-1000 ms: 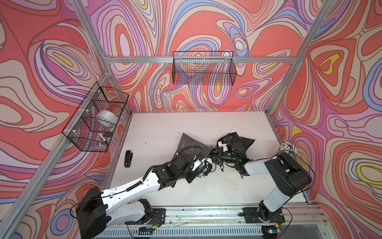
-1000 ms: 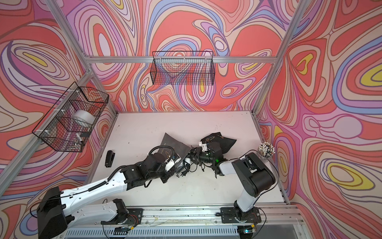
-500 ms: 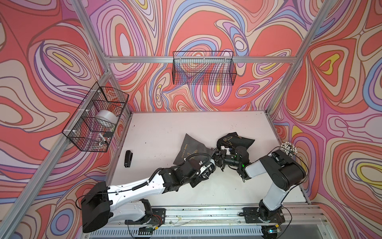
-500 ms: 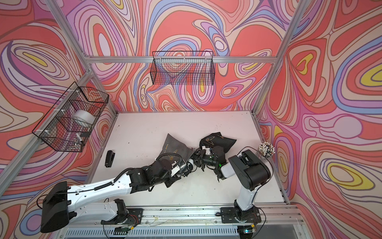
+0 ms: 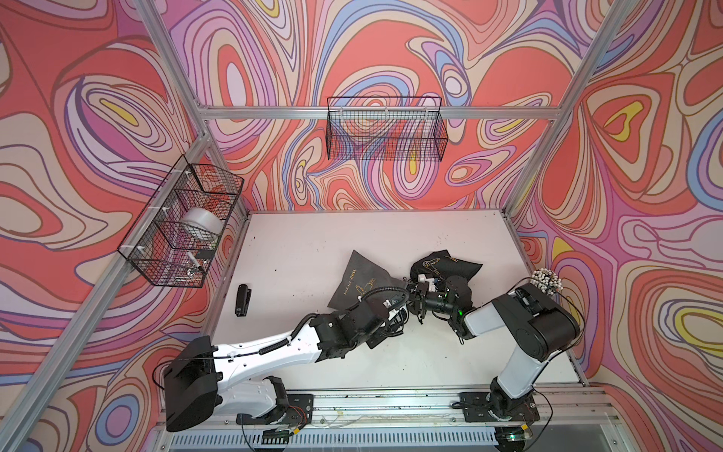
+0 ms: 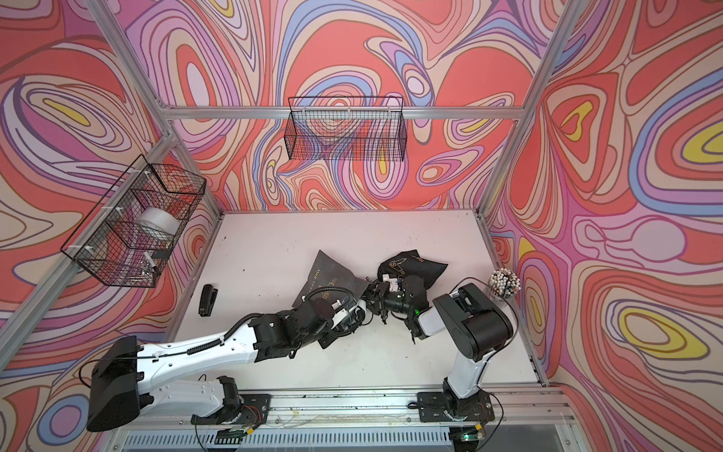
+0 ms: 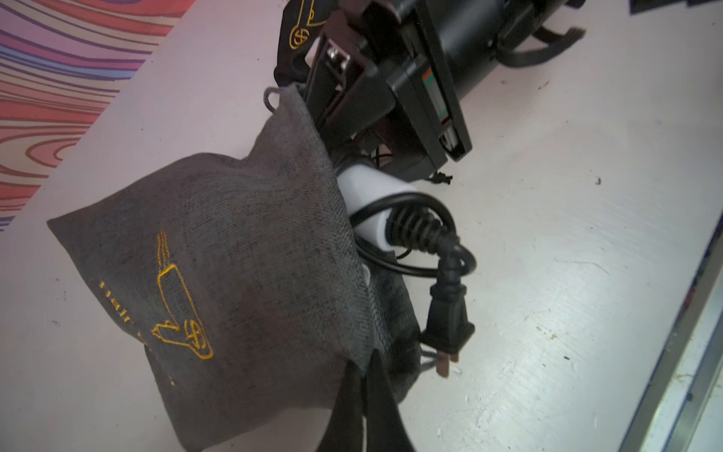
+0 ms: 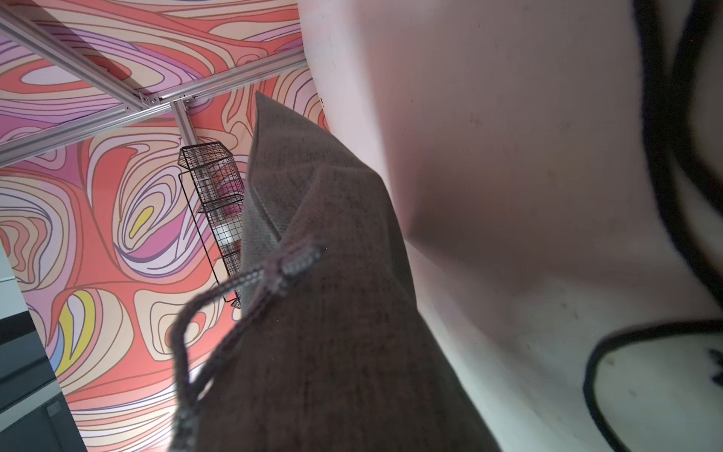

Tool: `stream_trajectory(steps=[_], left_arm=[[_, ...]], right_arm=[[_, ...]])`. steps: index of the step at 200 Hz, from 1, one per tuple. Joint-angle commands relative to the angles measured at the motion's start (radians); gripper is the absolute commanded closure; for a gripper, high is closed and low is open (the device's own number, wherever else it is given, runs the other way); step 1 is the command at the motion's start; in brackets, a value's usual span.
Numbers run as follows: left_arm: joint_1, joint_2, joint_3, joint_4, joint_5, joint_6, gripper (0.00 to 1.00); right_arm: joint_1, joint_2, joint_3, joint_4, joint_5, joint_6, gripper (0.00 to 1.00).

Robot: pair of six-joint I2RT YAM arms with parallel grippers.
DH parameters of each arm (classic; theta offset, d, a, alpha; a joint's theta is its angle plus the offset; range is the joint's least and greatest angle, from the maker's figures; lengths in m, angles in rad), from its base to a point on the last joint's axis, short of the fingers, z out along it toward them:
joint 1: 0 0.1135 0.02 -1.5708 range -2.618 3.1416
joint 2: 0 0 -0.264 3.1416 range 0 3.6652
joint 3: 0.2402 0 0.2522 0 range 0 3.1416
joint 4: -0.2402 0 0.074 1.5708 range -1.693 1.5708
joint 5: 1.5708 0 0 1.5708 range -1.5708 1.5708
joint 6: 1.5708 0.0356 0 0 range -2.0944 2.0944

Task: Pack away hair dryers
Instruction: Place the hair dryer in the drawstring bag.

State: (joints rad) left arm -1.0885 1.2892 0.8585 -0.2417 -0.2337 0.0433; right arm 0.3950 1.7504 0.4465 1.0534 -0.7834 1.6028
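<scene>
- Since a second ago the left arm has stretched out flatter, reaching further toward the grey pouch [image 7: 234, 254].
- Nearest, the left end effector [image 7: 365, 362] is pinched closed on the pouch's lower mouth edge.
- Poking from that mouth is the white hair dryer [image 7: 367, 191]; its cord [image 7: 414, 231] and plug [image 7: 446, 325] trail outside. It is likely light, rigid and slippery: push at the handle butt, then tuck in the floppy cord.
- The right end effector [image 7: 326, 94] meets the mouth's far edge; whether it grips, I cannot tell.
- Gold print on the pouch shows a dryer drawing and seemingly "Hair Dryer".
- Beyond the pouch lies a black pouch [image 5: 446, 266]; no dark dryer shows.
</scene>
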Motion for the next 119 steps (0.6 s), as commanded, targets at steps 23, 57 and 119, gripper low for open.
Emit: stream_trajectory(steps=[23,57,119], left_arm=[[0.028,0.025,0.094,0.014,0.030,0.066,1.00],[0.033,0.012,0.103,0.020,0.074,0.121,1.00],[0.033,0.018,0.093,0.020,0.183,0.155,1.00]], right_arm=[[0.053,-0.081,0.110,-0.225,-0.040,-0.204,1.00],[0.069,-0.103,0.177,-0.348,-0.065,-0.285,1.00],[0.069,-0.061,0.224,-0.326,-0.104,-0.279,1.00]])
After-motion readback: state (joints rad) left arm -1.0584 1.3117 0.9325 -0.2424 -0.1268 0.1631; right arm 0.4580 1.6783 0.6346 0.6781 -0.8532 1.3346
